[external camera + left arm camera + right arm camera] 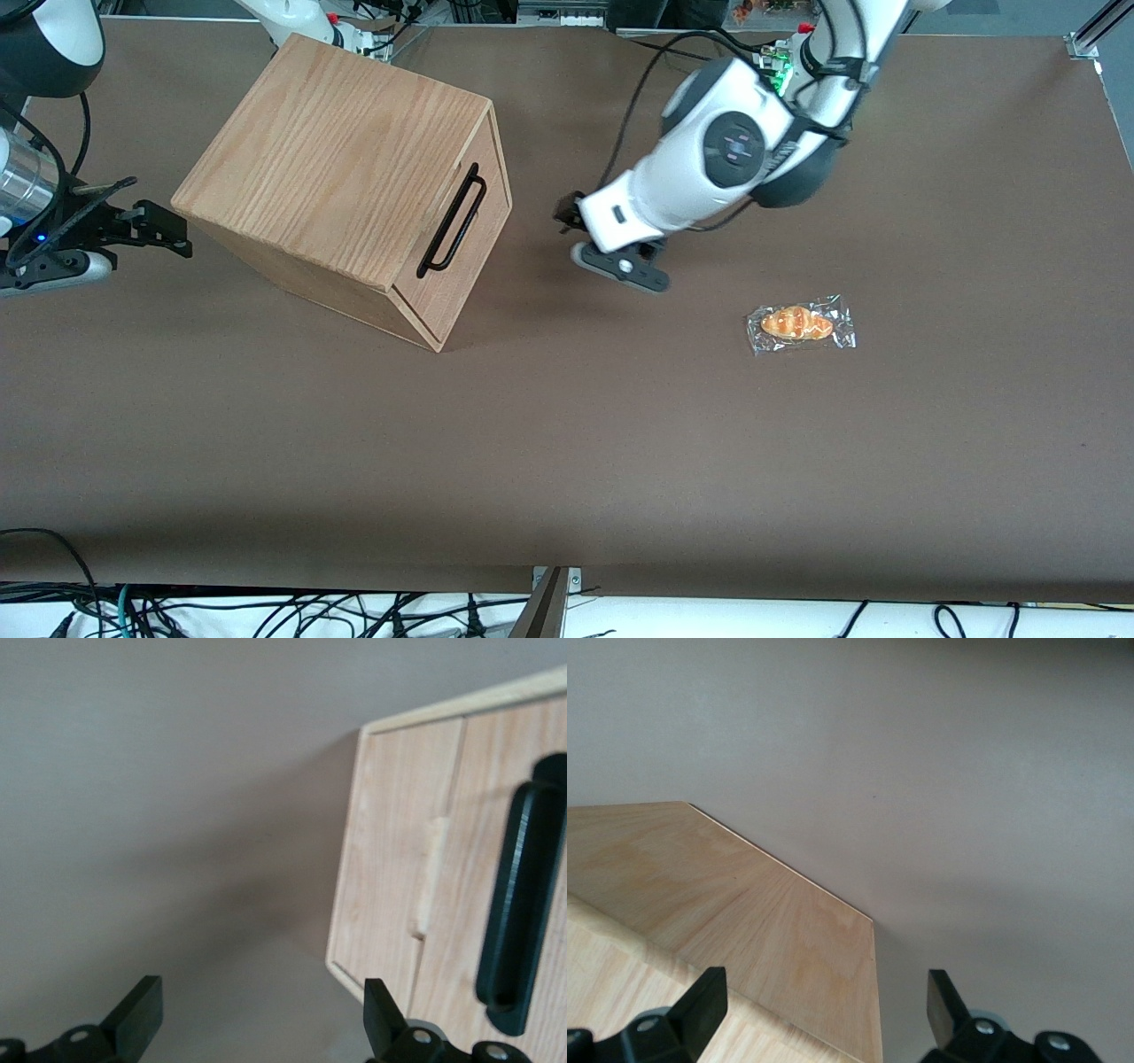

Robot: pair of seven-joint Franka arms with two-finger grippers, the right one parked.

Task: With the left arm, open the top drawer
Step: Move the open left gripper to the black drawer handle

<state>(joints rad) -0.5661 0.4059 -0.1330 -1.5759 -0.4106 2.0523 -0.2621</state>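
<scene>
- The top drawer [456,232] is sitting shut in the oak cabinet [341,159], its black bar handle [453,221] facing the working arm's end of the table [567,461].
- The left arm [726,151] is hanging its gripper [567,232] in front of the drawer, apart from the handle, fingers [137,1014] spread wide and holding nothing.
- A wrapped pastry [799,323] is lying nearer the front camera, toward the working arm's end.

Black claw [567,220] hovers near the pale oak top drawer [456,244] and black handle [453,221] on the brown table [567,443].
</scene>
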